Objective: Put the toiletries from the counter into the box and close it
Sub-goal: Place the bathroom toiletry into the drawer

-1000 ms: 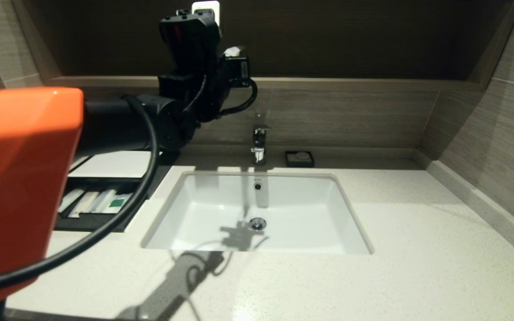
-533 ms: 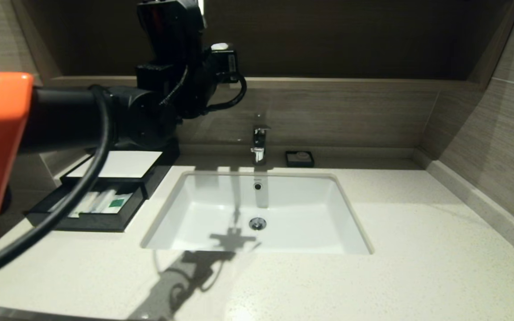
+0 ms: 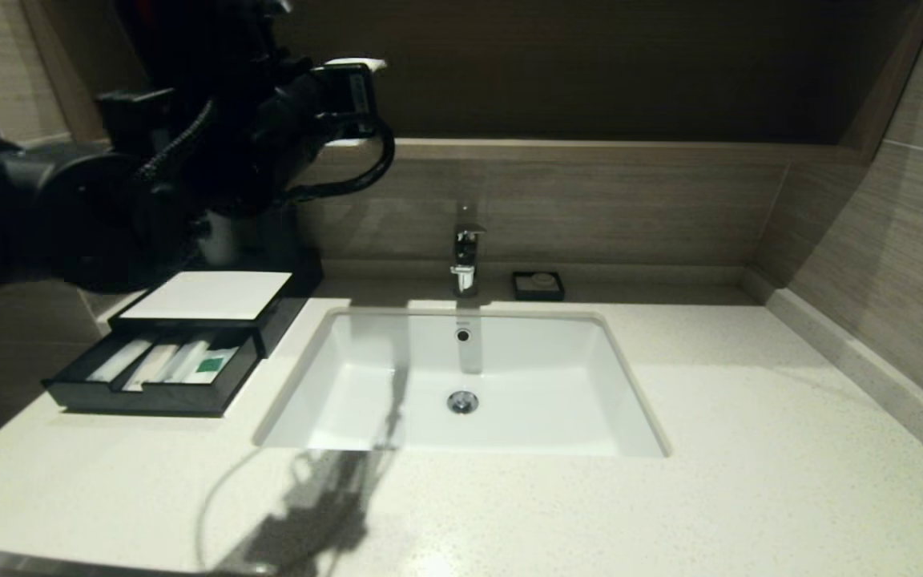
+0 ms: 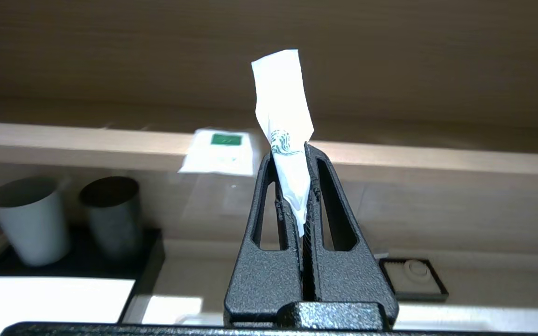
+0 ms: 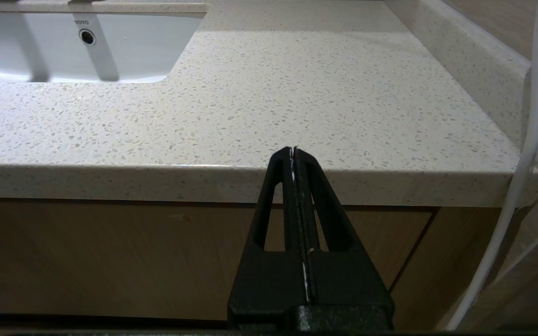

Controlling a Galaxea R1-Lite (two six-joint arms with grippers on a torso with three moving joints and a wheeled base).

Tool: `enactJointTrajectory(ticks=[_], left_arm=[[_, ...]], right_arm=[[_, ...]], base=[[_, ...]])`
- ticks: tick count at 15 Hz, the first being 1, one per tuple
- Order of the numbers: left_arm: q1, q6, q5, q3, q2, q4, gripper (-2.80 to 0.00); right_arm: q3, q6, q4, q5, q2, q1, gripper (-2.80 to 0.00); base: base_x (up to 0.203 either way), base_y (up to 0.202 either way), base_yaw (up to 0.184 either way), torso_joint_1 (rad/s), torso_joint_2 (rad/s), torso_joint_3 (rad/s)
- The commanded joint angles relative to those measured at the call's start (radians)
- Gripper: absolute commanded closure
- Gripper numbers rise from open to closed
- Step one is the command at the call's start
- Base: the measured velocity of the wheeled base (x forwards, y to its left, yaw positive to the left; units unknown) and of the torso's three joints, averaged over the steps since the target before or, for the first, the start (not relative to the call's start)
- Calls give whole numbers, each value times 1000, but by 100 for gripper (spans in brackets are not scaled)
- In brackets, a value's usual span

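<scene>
Clamped between the black fingers of the left gripper [image 4: 292, 186] is a narrow white tube-like pouch with a green emblem [image 4: 282, 121] — its tail is pinched between the pads and most of its length sticks out past the fingertips. That pouch is off the ledge and in the air, so I judge the step in hand to be carrying it to the box.

Below the gripper and nearer the robot sits the low glossy black box with a flat white top panel [image 3: 209, 294], its front drawer [image 3: 149, 393] pulled out. Several white packets, one with a green mark, already lie side by side in the drawer, so part of the loading appears done.

Just beyond the fingertips runs the long brown wood-grain ledge [image 4: 437, 161], and on it, a little to one side of the held pouch, rests a flat squarish white sachet with a green mark [image 4: 217, 151] — not yet collected.

By my reckoning three things remain: drop the held pouch into the drawer, fetch the sachet from the ledge, then push the drawer shut.

Parked apart from all this, the right gripper [image 5: 296, 154] hovers just above the front edge of the speckled stone worktop [image 5: 297, 93], fingers pressed together on nothing.
</scene>
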Motion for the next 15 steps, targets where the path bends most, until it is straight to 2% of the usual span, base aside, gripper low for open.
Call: enactJointTrajectory(ticks=[1,4,7,12,15], left_arm=[[1,0,2,82,-106,-6,0],[2,-1,-3,201,-230,-7,0],[11,0,-2,263,-331,5,0],[94,-2,-4,343,-463,105,0],[117,-6,-7,385,-573,210,0]], right_arm=[[0,0,0,0,0,0,0],[0,0,0,0,0,0,0],[0,0,0,0,0,0,0],[0,0,0,0,0,0,0],[0,0,0,0,0,0,0]], base=[[0,0,0,0,0,0],[0,0,0,0,0,0],[0,0,0,0,0,0],[0,0,0,0,0,0],[0,0,0,0,0,0]])
